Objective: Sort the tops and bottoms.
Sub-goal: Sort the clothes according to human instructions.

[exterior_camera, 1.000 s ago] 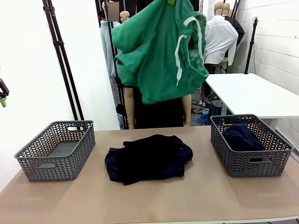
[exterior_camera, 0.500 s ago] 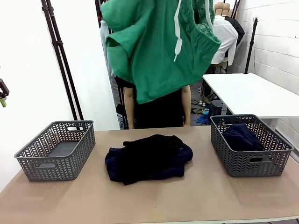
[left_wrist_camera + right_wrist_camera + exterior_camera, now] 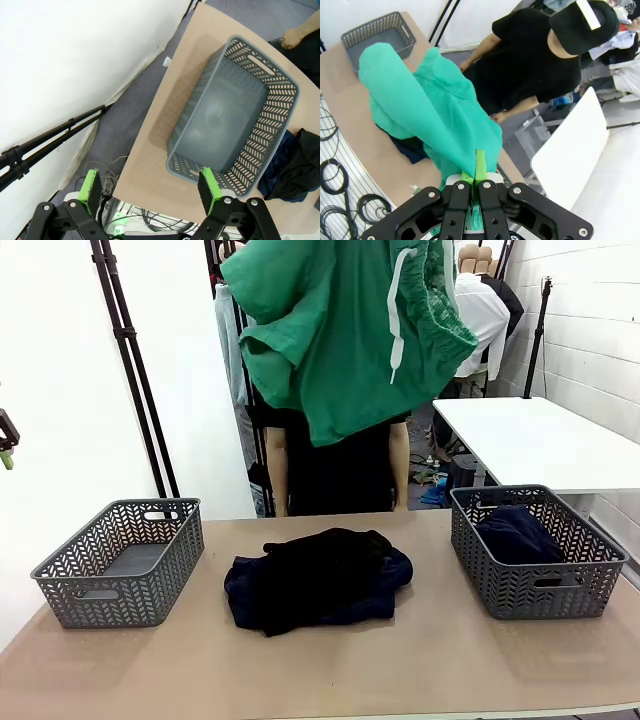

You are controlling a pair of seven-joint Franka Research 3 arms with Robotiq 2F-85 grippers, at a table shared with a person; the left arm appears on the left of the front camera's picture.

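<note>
Gripping: your right gripper is clenched on a fold of the green shorts, its pads pressed together through the cloth.
Green shorts: you have them hanging high over the middle of the table, well clear of it and in front of the person. The front view shows the shorts with the gathered waistband to the right and the white drawstring dangling down.
Left gripper: your left gripper is released, jaws standing wide with nothing between them, held above the table's left end near a corner of the left basket.
Left basket: grey lattice, at the table's left, its grey floor in plain sight.
Dark pile: crumpled dark clothes lie on the table between the two baskets, touching neither.
Right basket: grey lattice, at the table's right, with a dark navy garment bunched inside.
Person: stands at the far side in a black top.
</note>
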